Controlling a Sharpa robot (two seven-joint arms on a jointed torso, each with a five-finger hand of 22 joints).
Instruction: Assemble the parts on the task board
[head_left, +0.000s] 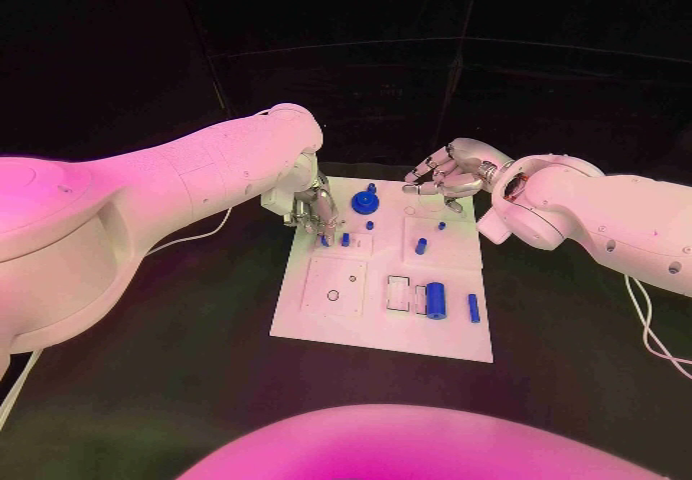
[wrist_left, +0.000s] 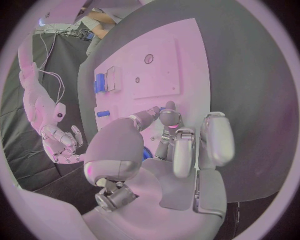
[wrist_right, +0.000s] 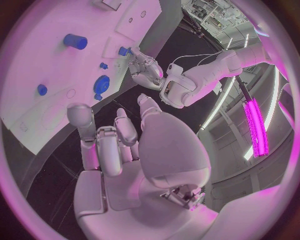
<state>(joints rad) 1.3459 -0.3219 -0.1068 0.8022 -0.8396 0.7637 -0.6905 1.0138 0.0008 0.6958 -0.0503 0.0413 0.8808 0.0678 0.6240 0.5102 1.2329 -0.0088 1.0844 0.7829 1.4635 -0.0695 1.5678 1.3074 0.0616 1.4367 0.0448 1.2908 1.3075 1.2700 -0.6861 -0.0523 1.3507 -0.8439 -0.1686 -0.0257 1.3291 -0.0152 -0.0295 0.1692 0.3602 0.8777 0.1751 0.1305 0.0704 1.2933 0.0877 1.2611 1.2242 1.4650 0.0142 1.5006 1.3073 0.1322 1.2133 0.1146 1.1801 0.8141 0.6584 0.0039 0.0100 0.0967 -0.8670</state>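
Task board (head_left: 339, 300): white plate at the middle of the black counter (head_left: 159, 380), its long sides running away from the robot.
Parts: blue pieces; a round knobbed one (head_left: 368, 202) near the board's far edge, small pegs (head_left: 421, 245) mid-board, a cylinder (head_left: 436, 299) and a slim pin (head_left: 473, 308) near the right edge.
Left hand (head_left: 310, 210): fingertips raised over the board's far-left corner beside a small blue part (head_left: 345, 239); whether it pinches that part, I cannot tell.
Right hand (head_left: 454, 175): fingers loosely curled, holding nothing, hovering just past the far-right corner.
Risk: the left fingers crowd the pegs and could knock one over or nudge the board; both hands work the same far edge and could collide.
Open room: bare counter all round; the board's near-left area carries little.
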